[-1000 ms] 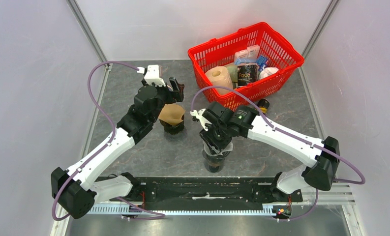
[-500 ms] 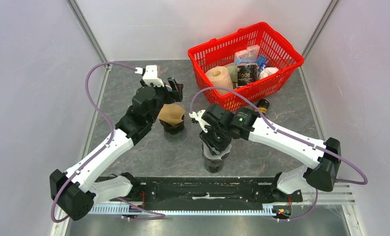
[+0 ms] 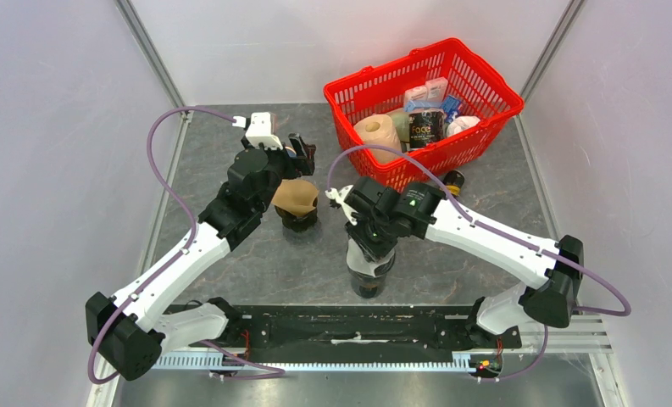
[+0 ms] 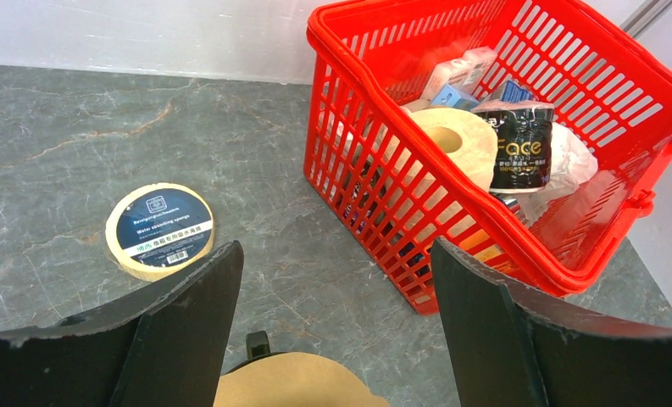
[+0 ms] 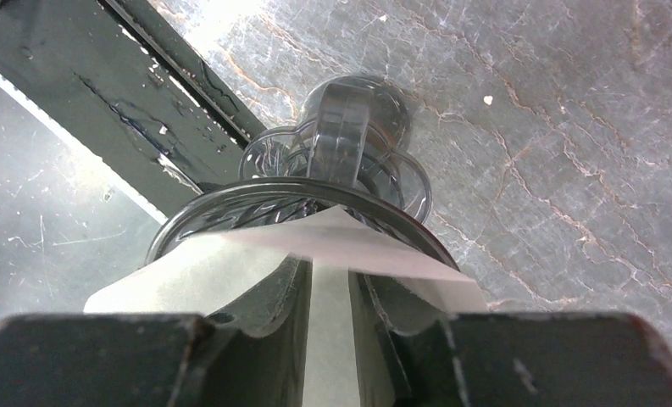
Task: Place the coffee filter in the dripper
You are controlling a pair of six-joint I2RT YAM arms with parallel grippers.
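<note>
My right gripper (image 5: 330, 292) has its fingers part open at the white paper coffee filter (image 5: 197, 264) over the clear ribbed dripper (image 5: 347, 136); my left gripper (image 4: 336, 315) hangs with its fingers wide apart.

Dripper (image 5: 349, 140) clear glossy plastic; filter (image 5: 205, 267) matt white paper; table (image 5: 569, 127) grey marbled, smooth; basket (image 4: 319, 38) red plastic

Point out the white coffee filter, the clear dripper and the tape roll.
white coffee filter (image 5: 205, 263), right wrist view, on its left flap.
clear dripper (image 5: 256, 193), right wrist view, on its curved rim.
tape roll (image 4: 160, 229), left wrist view, on its labelled top face.
</note>
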